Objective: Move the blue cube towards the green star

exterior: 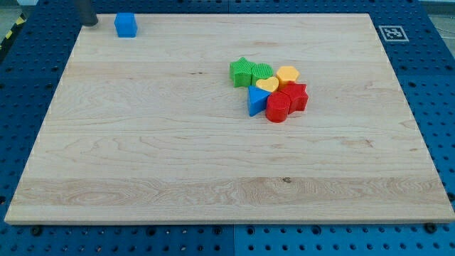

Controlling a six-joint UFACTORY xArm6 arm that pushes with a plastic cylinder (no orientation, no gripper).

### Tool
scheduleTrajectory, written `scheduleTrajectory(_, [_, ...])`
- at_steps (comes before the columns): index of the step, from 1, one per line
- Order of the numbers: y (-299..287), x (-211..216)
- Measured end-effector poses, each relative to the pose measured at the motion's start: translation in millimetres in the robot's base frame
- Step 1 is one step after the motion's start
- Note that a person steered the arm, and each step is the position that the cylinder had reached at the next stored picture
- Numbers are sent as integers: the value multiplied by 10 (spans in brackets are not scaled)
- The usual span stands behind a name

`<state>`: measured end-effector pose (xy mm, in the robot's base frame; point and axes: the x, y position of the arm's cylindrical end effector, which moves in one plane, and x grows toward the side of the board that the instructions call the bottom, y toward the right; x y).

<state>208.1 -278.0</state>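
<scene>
The landmark for all positions below is the green star (242,72), which sits on the wooden counter (142,171) a little toward the view's right of centre and above mid-height. Starting nearest the view's bottom: the red cylinder (277,109) lies below and to the right of the green star and forms the lowest point of the cluster. The blue triangular block (256,101) lies directly below the green star's right side, touching the red cylinder. A second red block (296,96), shape not clear, sits further right of the green star, against the red cylinder. The yellow heart (267,84) lies just below and right of the green star. The yellow hexagonal block (288,74) is level with the green star, to its right. A green rounded block (262,71) touches the green star's right side. The blue cube (126,25) stands well apart from the green star, far toward the view's upper left, near the counter's top edge. My tip (88,23) is further left again, just beside the blue cube, apart from it. I carry no pincer, so no pincer state can be told.
</scene>
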Motion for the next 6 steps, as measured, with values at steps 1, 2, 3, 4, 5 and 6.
scheduleTrajectory(1, [348, -37])
scheduleTrajectory(2, [630, -36])
scheduleTrajectory(3, [630, -36])
scheduleTrajectory(4, [893, 6])
scheduleTrajectory(5, [1208, 144])
scheduleTrajectory(6, [1427, 262])
